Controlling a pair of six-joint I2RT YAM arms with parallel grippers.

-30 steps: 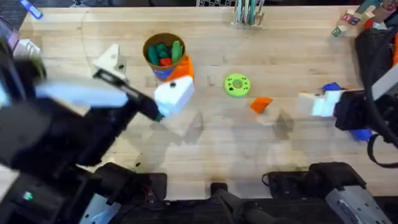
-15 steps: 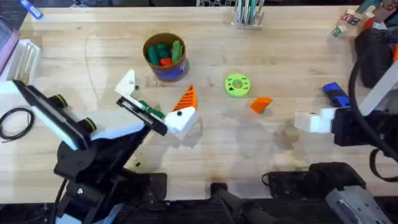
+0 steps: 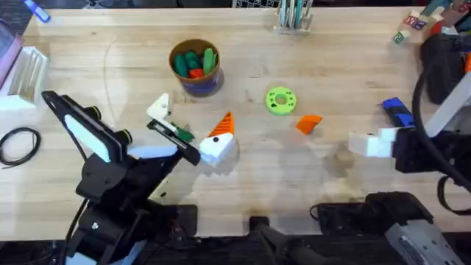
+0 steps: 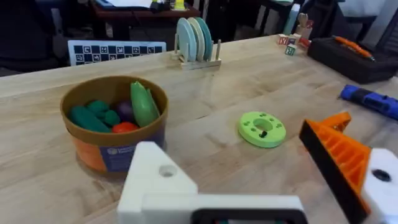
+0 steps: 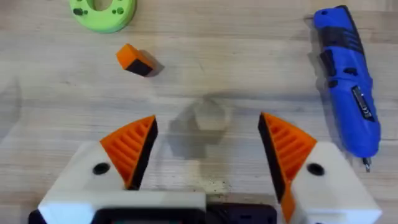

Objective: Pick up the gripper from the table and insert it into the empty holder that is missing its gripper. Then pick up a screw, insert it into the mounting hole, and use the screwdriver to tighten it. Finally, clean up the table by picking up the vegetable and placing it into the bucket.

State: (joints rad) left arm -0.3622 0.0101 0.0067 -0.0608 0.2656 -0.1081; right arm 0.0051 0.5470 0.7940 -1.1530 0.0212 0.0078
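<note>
The left arm reaches low across the counter (image 3: 331, 96) toward the middle; its end effector (image 3: 193, 136) is released, one white finger bare, the other carrying an orange wedge. The right end effector (image 5: 208, 149) is spread wide over bare wood. The loose orange gripper (image 3: 309, 124) lies beside the green disc (image 3: 280, 101). The blue screwdriver (image 3: 397, 112) is partly hidden behind the right arm. The bucket (image 3: 196, 68) holds toy vegetables.
</note>
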